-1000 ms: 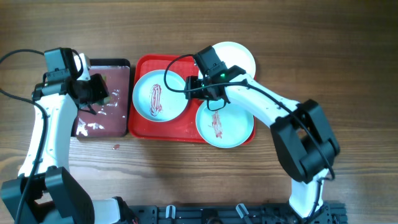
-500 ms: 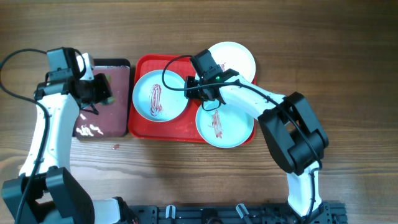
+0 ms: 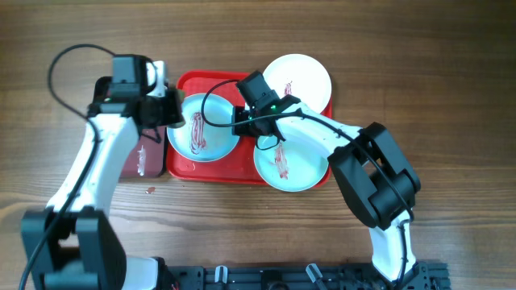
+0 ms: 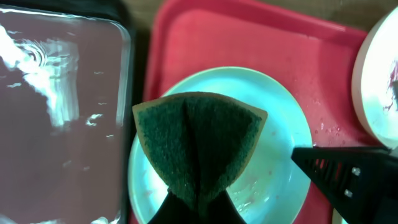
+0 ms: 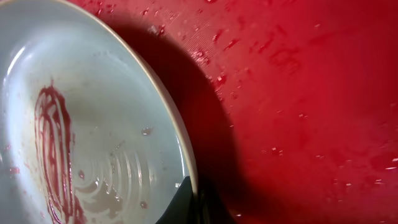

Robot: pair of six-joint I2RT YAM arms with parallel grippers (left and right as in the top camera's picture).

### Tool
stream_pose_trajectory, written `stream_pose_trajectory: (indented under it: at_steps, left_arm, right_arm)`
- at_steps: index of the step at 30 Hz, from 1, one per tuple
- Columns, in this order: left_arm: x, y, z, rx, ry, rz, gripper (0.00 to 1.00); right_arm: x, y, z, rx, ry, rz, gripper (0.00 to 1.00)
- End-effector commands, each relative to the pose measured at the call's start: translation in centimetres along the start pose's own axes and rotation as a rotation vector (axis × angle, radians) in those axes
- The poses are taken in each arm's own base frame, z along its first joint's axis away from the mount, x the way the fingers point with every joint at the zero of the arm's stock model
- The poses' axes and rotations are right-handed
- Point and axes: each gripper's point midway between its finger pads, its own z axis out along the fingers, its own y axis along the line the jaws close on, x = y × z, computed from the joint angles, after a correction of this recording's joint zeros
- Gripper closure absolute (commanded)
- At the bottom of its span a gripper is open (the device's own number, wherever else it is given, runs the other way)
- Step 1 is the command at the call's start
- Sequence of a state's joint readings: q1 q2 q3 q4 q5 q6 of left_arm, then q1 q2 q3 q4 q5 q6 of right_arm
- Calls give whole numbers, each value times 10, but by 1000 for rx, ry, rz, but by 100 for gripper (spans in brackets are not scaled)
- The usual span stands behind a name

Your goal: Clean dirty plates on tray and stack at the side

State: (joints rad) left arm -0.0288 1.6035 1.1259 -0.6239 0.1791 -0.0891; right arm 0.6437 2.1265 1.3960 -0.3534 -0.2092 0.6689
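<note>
A red tray (image 3: 251, 171) carries a pale blue-green plate (image 3: 211, 138) with a red smear at its left. A second smeared plate (image 3: 300, 165) lies at the tray's front right, and a white plate (image 3: 302, 74) at the back right. My left gripper (image 3: 171, 115) is shut on a folded green sponge (image 4: 199, 134), which hangs over the blue-green plate (image 4: 280, 130). My right gripper (image 5: 194, 200) is shut on that plate's right rim (image 5: 180, 143); in the overhead view this gripper (image 3: 242, 122) sits at the middle of the tray.
A dark maroon tray (image 4: 62, 112) with wet streaks lies just left of the red tray (image 4: 249, 43). The right gripper's black finger (image 4: 348, 174) reaches in over the plate's right edge. A small red spot (image 3: 150, 191) marks the wooden table.
My left arm has swung right from over the maroon tray to the blue-green plate, carrying the sponge. My right gripper has shut on that plate's rim.
</note>
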Motion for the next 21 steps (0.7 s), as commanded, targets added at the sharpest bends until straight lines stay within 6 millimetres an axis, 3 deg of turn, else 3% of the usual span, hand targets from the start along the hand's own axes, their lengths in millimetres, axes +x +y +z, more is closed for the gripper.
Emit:
stream_pose_trajectory:
  at_steps: [1,7,10,14,21]
  left_arm:
    - [11,-16,32,26,64,-2,96]
    - [39,-30,77,20,172,48,96]
    - [53,-21,91,-32,223,6,96]
    - [60,-2,97,-147,235,-105,96]
    - [68,-3,105,-159,255,-155,96]
  right_arm:
    - [1,-11,7,18,21,7,96]
    - [-3,-20,2,26,34,32,96]
    - [-5,-25,0,28,39,48,96]
    - [-12,-33,-3,16,40,72,96]
    - [-13,-32,-5,-16,53,85,93]
